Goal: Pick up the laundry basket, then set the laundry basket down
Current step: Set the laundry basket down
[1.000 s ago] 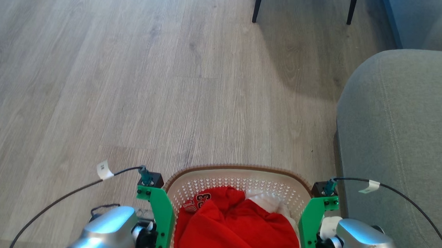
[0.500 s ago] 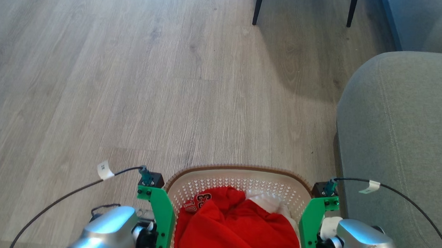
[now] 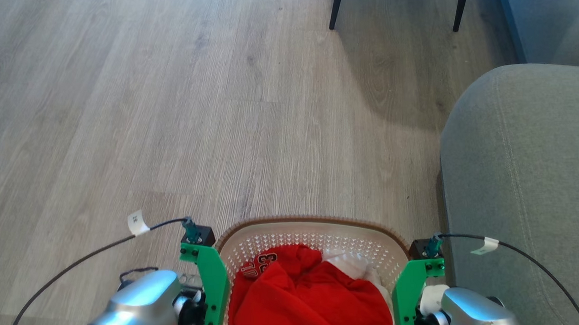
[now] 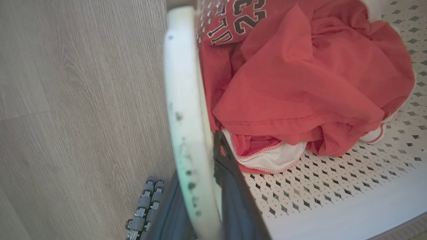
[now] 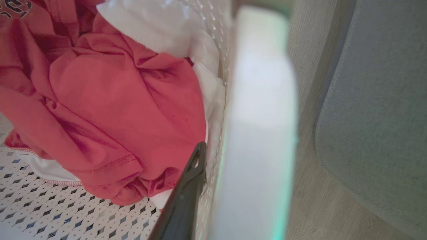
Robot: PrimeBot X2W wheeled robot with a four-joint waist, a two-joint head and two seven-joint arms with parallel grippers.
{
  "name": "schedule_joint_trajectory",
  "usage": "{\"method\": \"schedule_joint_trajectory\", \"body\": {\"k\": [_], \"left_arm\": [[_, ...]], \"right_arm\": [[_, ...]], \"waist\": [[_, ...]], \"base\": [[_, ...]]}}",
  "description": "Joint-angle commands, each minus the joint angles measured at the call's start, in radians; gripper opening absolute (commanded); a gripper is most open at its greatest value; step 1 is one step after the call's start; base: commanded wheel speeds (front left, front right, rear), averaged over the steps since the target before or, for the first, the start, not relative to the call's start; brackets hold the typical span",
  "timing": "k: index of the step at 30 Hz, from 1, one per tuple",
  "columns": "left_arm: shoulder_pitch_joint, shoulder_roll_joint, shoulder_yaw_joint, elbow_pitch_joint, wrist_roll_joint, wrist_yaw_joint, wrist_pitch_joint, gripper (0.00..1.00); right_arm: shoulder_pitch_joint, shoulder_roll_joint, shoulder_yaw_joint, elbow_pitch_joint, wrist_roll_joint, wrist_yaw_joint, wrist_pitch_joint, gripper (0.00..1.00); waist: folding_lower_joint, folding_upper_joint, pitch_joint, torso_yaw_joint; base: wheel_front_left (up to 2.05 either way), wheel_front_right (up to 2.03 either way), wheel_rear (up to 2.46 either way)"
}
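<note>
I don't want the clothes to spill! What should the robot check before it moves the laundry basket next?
1. Left fingers straddle the white handle: ok.
2. Right fingers gripping the other handle: cannot tell, one finger is hidden.
3. Red jersey and white clothes sit below the laundry basket rim: ok.
4. Laundry basket looks level in the head view: ok.
5. Room beside the grey sofa: cannot tell, it is very close.
</note>
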Motion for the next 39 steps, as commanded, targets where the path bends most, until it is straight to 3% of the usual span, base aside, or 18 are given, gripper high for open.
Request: {"method": "schedule_joint_trajectory", "body": {"k": [1, 13, 39], "left_arm": [[-0.053, -0.018, 0.012, -0.046, 0.005, -0.03, -0.014, 0.0], [-0.085, -0.018, 0.012, -0.059, 0.018, -0.029, -0.041, 0.0], [-0.327, -0.018, 0.012, -0.141, 0.179, 0.046, -0.28, 0.0]], "right_arm": [[-0.04, 0.025, 0.017, -0.029, -0.006, 0.008, -0.013, 0.0], [-0.082, 0.009, 0.023, -0.02, -0.014, 0.008, -0.059, 0.0], [-0.315, -0.011, 0.001, 0.066, -0.057, 0.008, -0.288, 0.0]], "waist": [[0.0, 0.0, 0.002, 0.0], [0.0, 0.0, 0.105, -0.002], [0.0, 0.0, 0.63, -0.021]], "base": [[0.0, 0.0, 0.0], [0.0, 0.0, 0.0], [0.0, 0.0, 0.0]]}}
